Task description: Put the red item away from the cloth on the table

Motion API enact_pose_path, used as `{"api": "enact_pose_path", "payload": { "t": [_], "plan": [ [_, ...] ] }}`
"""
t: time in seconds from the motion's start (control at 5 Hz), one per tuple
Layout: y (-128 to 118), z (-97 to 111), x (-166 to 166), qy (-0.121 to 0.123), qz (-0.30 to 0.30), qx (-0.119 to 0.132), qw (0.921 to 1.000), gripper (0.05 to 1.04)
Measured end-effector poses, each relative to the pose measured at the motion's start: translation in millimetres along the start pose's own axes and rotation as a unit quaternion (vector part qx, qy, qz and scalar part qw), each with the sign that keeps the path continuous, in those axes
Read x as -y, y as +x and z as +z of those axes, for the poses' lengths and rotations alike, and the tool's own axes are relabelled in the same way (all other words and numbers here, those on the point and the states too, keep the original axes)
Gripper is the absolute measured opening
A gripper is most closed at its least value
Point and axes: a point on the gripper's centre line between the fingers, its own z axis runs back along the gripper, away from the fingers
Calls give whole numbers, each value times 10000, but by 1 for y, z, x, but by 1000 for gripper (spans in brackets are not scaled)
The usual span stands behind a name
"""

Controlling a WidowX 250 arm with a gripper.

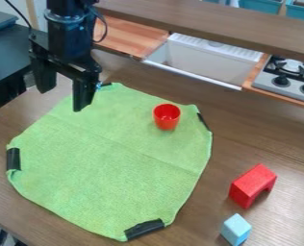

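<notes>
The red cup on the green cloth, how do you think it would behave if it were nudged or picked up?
The red cup narrows toward its base, so a push near the rim might tip it. Its smooth wall looks stiff, probably holding shape when gripped. The fabric-like green cloth may drag or wrinkle beneath it.

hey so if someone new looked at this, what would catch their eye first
Probably the big bright green cloth, spread on the wooden table. Next, the small red cup on the cloth's upper right part. The black gripper also stands out at the upper left, its fingers apart.
</notes>
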Motion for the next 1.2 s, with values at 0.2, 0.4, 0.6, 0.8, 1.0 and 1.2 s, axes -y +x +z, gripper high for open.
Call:
{"api": "enact_pose_path", "payload": {
  "t": [0.2,0.4,0.6,0.8,1.0,1.2],
  "plan": [
    [1,-8,1,-36,-33,-111,9999,1000],
    [16,-19,5,-148,-232,54,9996,1000],
    [36,-26,10,-163,-449,349,9982,1000],
    [56,-35,19,-296,-554,599,9962,1000],
    [77,-47,27,-535,-646,850,9928,1000],
    [105,-60,37,-581,-494,822,9937,1000]
  ]
}}
